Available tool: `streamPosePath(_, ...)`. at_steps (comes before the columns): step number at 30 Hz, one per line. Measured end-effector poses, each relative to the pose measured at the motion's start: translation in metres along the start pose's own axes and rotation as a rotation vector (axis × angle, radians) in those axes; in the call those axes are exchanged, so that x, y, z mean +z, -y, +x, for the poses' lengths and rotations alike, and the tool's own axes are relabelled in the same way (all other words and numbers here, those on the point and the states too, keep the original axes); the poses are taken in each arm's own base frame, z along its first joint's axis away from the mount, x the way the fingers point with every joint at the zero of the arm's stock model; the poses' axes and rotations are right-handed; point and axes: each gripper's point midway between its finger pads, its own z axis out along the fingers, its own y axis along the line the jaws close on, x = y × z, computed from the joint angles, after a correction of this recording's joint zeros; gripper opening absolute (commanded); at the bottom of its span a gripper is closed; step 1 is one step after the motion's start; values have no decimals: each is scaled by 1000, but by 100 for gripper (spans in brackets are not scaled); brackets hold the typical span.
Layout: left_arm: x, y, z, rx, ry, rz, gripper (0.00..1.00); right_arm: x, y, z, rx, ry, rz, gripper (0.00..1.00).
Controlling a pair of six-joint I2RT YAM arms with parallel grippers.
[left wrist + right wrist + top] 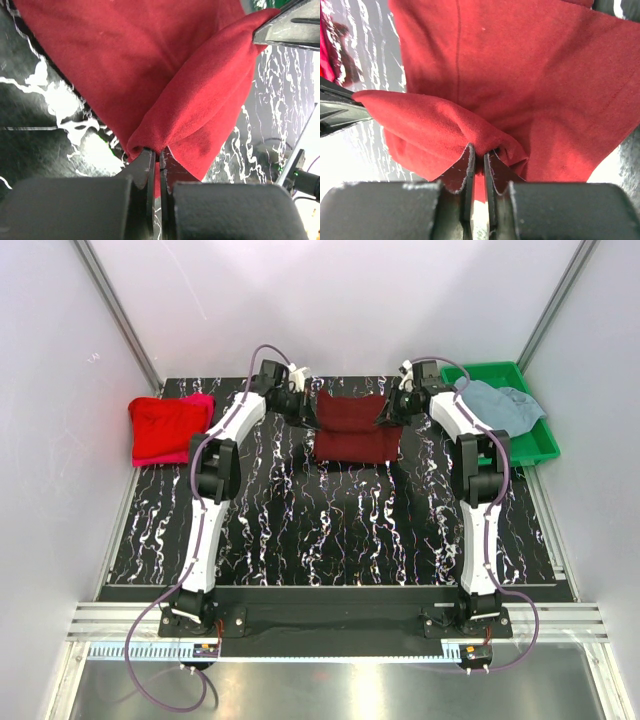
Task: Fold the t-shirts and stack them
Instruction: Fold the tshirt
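— Black marbled worktop [330,530] with white veins, pale walls round it: that is where we are working. What have we got hold of?

— Our left pincer [159,154] is clamped tight on a fold of the dark maroon shirt [350,430], with the cloth bunched right at the fingertips. Our right pincer [480,154] is closed the same way on the shirt's opposite edge.

— And where does that shirt lie?

— At the far middle of the worktop, between our two pincers. It is folded to a rough rectangle, and the gripped edges are drawn up into folds.

— Further out?

— At our far left the bright red shirt [165,430] sits folded, with the pink shirt [203,400] showing at its far right corner. We cannot tell which lies on top. At our far right the grey-blue shirt [498,405] lies crumpled in the green tray [535,445].
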Motion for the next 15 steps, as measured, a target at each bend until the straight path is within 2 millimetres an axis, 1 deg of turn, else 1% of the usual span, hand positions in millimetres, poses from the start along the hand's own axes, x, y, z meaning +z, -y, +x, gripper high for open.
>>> streamPosePath(4,0,3,-7,11,22,12,0,-6,-8,-16,-11,37,-14,0)
streamPosePath(5,0,4,-6,8,24,19,0,-8,-9,-19,-12,45,-18,0)
streamPosePath(7,-4,9,4,-17,4,30,0,-9,-9,-20,-4,49,-26,0)
streamPosePath(10,-12,19,19,-50,-31,50,0,-15,-6,-3,37,15,-20,0)
streamPosePath(13,-23,32,35,-81,-63,71,0,-27,-6,27,87,-40,-17,0)
streamPosePath(15,-30,40,43,-93,-76,83,0,-39,-8,45,108,-67,-15,0)
